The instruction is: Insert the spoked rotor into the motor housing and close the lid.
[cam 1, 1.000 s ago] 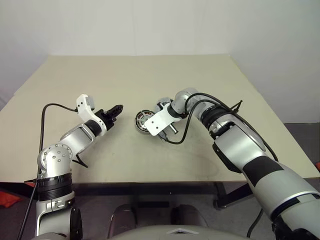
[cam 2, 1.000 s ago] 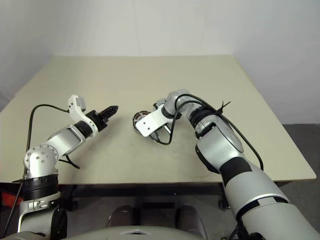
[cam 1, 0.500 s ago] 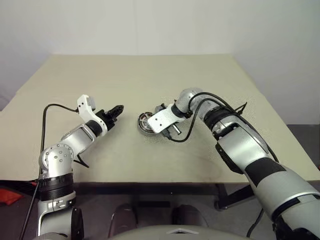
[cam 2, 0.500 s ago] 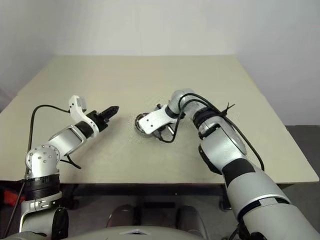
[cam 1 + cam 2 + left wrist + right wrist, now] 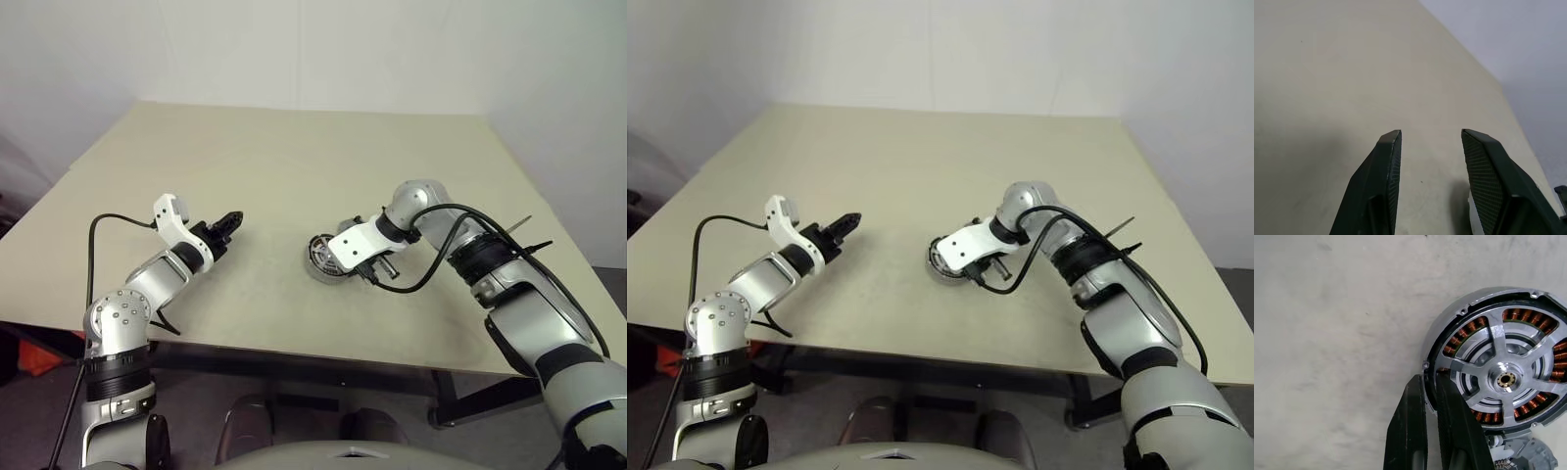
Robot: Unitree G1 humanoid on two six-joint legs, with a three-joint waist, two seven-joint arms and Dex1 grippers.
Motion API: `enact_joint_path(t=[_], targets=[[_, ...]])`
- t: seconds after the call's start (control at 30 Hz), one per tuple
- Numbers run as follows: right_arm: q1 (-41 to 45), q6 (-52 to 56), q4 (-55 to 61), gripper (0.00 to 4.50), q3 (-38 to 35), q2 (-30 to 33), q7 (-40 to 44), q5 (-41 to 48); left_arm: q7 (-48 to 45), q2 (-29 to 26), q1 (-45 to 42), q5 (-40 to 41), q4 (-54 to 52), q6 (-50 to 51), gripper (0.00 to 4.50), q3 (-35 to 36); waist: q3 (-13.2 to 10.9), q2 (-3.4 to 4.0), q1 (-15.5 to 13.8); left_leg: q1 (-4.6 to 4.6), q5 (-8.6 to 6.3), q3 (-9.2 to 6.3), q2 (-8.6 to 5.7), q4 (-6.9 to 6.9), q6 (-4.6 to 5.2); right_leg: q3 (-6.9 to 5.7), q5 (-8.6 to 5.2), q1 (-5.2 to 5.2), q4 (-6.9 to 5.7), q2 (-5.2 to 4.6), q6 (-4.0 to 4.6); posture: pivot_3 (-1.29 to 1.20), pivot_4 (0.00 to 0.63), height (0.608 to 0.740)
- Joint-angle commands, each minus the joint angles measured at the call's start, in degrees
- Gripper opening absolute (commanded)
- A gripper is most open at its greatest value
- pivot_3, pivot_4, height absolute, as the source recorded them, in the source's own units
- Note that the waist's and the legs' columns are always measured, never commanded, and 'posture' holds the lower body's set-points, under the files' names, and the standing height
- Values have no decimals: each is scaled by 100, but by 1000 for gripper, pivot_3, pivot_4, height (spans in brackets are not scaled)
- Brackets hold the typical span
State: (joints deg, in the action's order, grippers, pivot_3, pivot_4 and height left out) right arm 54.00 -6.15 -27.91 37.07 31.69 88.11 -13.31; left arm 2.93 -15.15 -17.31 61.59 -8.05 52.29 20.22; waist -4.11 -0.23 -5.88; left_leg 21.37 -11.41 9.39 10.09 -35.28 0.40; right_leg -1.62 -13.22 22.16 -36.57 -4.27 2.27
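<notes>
On the table (image 5: pixel 294 166), the motor housing (image 5: pixel 1498 377) lies near the front edge, slightly right of the middle. The spoked rotor (image 5: pixel 1506 380) sits inside it, over the ring of windings (image 5: pixel 1469 330). The right gripper (image 5: pixel 1431 382) comes down at the housing's rim, one finger on each side of it. The left gripper (image 5: pixel 229 224) hangs well apart to the left, over bare tabletop.

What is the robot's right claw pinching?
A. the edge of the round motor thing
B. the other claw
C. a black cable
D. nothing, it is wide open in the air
A: in the right wrist view the right claw has its two black fingers closed on the rim of the motor housing, one finger outside the rim and one inside, on the table.
</notes>
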Motion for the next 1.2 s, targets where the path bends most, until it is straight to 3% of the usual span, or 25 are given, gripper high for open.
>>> enact_joint_path(t=[0.03, 0.2, 0.33, 0.5, 0.8, 1.17, 1.2], targets=[[-128, 1389, 689, 6, 437, 242, 439, 418, 0, 18, 14, 5, -286, -98, 2046, 75, 0, 0, 2, -3, 0, -1, 0, 1, 0, 0, -1, -3, 0, 0, -3, 0, 0, 740], [-22, 3280, 1146, 6, 444, -144, 439, 641, 43, 43, 68, 10, -368, -100, 2046, 96, 1, -2, 44, -5, 1, -5, 5, 10, -2, -1, -4, 1, 0, 3, -7, 0, 0, 740], [301, 4945, 870, 6, 219, -951, -44, 651, 75, 66, 159, 16, -450, -104, 2046, 121, 1, -2, 124, -6, 5, -5, 10, 19, -9, 0, -4, 10, -4, 8, -6, 0, 0, 740], [576, 5980, 955, 6, 129, -1366, -173, 782, 104, 82, 234, 17, -508, -108, 2046, 126, 0, -5, 203, -14, 12, -7, 16, 24, -23, 0, -6, 14, -11, 11, -4, 0, 0, 740], [746, 6439, 1016, 6, -41, -1746, -605, 1088, 109, 37, 267, 10, -503, -86, 2046, 147, 0, -5, 203, -24, 28, -7, 17, 58, -50, 1, -8, 25, -11, 17, -2, 0, 0, 740], [521, 5729, 917, 6, -181, -1934, -1096, 1379, 124, -116, 155, 51, -453, 0, 2046, 167, -2, -8, 183, -15, 44, -7, 19, 73, -80, 1, -13, 37, -9, 22, 6, 0, 0, 740], [502, 5680, 895, 342, -194, -1948, -1167, 1379, 123, -138, 143, 58, -446, 11, 2046, 169, -2, -8, 179, -14, 45, -7, 19, 73, -81, 1, -13, 37, -9, 22, 6, 0, 0, 740]])
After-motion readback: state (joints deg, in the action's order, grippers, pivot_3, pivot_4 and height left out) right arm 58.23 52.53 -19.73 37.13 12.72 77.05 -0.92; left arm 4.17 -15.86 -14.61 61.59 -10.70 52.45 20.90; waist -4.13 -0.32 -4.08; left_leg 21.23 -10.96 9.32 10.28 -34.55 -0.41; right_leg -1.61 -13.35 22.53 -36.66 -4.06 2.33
